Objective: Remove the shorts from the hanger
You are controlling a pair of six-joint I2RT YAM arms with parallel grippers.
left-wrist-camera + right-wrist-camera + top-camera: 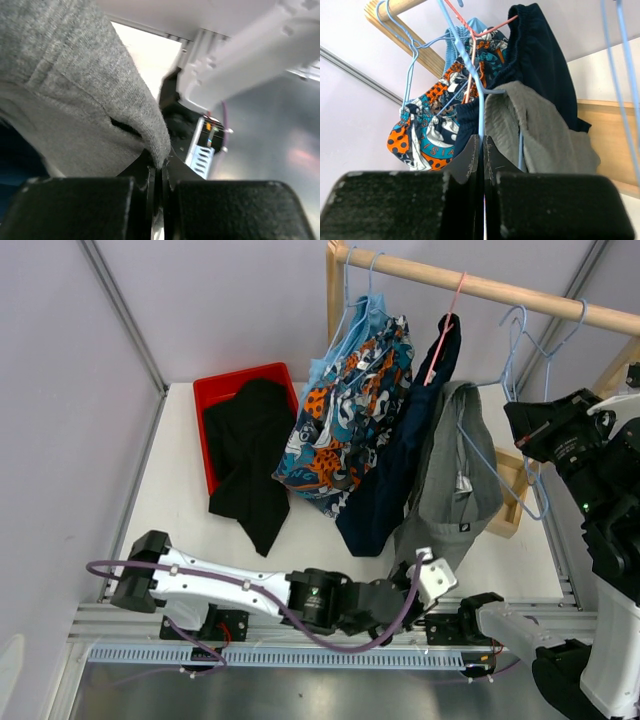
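Left gripper [159,167] pinches the grey shorts [75,90]; right gripper [482,144] clamps a blue hanger [481,117]. Its top is cut off.

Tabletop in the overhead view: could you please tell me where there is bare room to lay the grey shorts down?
Bare table left of the black shorts, in front of the red bin; a smaller patch right of the grey shorts. The middle is crowded under the patterned shorts and navy shorts.

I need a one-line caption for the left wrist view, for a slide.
Left wrist view: the left gripper, shut, pinches the hem of the grey shorts.
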